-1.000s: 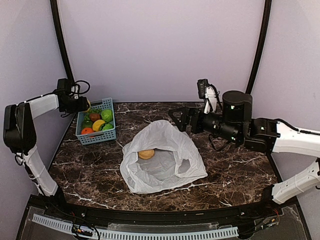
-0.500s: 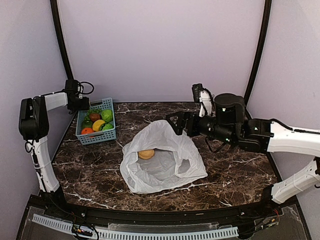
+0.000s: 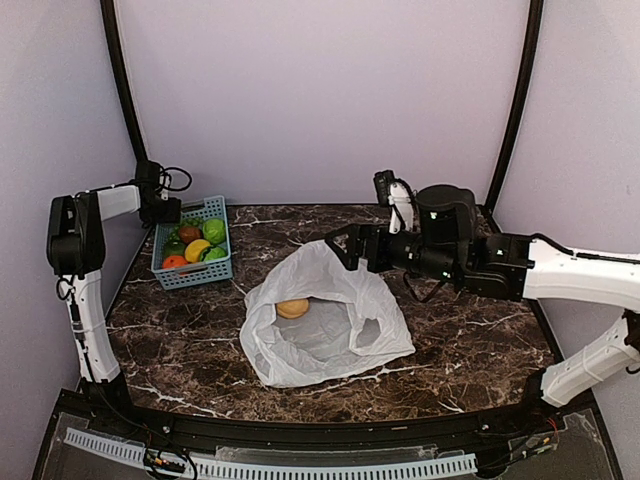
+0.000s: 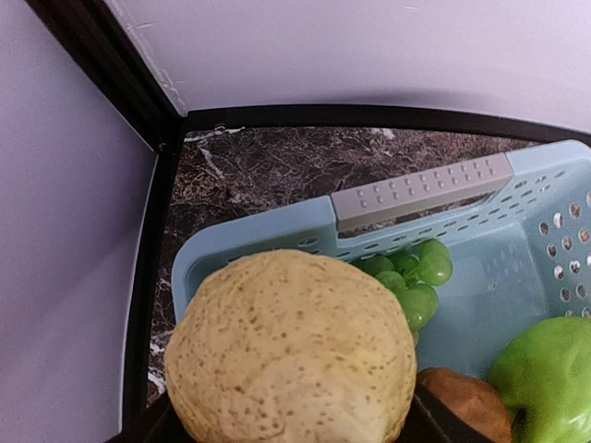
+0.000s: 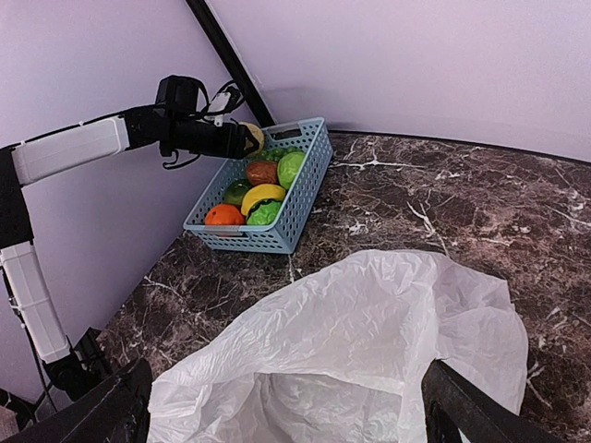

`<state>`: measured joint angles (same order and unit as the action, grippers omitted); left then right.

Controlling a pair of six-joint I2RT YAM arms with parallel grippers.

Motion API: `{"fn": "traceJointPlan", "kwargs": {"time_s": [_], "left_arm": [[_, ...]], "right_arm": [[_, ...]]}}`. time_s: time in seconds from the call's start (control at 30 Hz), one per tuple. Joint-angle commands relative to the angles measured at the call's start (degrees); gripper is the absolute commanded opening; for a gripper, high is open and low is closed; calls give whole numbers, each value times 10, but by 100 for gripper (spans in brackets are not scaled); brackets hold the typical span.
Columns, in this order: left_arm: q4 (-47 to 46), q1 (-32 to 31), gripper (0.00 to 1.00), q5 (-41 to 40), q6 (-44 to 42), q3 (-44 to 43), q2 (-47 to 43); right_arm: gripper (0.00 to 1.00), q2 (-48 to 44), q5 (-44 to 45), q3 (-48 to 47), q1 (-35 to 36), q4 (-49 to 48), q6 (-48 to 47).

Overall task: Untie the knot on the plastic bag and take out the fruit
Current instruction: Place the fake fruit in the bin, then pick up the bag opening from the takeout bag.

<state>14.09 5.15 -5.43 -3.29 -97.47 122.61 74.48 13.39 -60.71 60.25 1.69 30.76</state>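
Observation:
The white plastic bag (image 3: 322, 318) lies open-mouthed mid-table, with one tan-orange fruit (image 3: 292, 308) inside. No knot shows on it. My left gripper (image 4: 286, 426) is opening around a speckled tan-yellow fruit (image 4: 294, 351) over the far left corner of the blue basket (image 4: 259, 235). In the right wrist view that fruit (image 5: 252, 137) sits at the gripper tip. My right gripper (image 5: 286, 406) stands wide open just above the bag's (image 5: 369, 323) far edge, with nothing between its fingers. In the top view it (image 3: 347, 246) hovers at the bag's back rim.
The blue basket (image 3: 193, 276) at the back left holds green, brown, yellow and orange fruits and a bunch of green grapes (image 4: 414, 277). Black frame posts and purple walls close in the back and sides. The marble table (image 3: 470, 330) shows bare around the bag.
The left arm has swung its elbow in and shifted the gripper a little right over the basket. The right gripper has moved left, closer over the bag's far edge.

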Motion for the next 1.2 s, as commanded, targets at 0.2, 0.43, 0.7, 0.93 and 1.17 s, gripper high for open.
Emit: {"fn": "traceJointPlan", "kwargs": {"time_s": [0.2,0.43,0.7,0.93,1.17], "left_arm": [[43,4,89,-7,-6,-25,2],[50,4,95,9,9,-28,-12],[27,5,97,61,31,13,-77],[9,5,97,82,69,108,-184],[9,-7,97,213,151,272,-363]], "right_arm": [[99,11,-22,-20,-13,-2,6],[99,11,-28,-18,-17,-2,7],[99,2,-30,-11,-18,-1,7],[99,-20,-30,5,-19,3,6],[98,-36,-53,10,-21,21,-11]]}}
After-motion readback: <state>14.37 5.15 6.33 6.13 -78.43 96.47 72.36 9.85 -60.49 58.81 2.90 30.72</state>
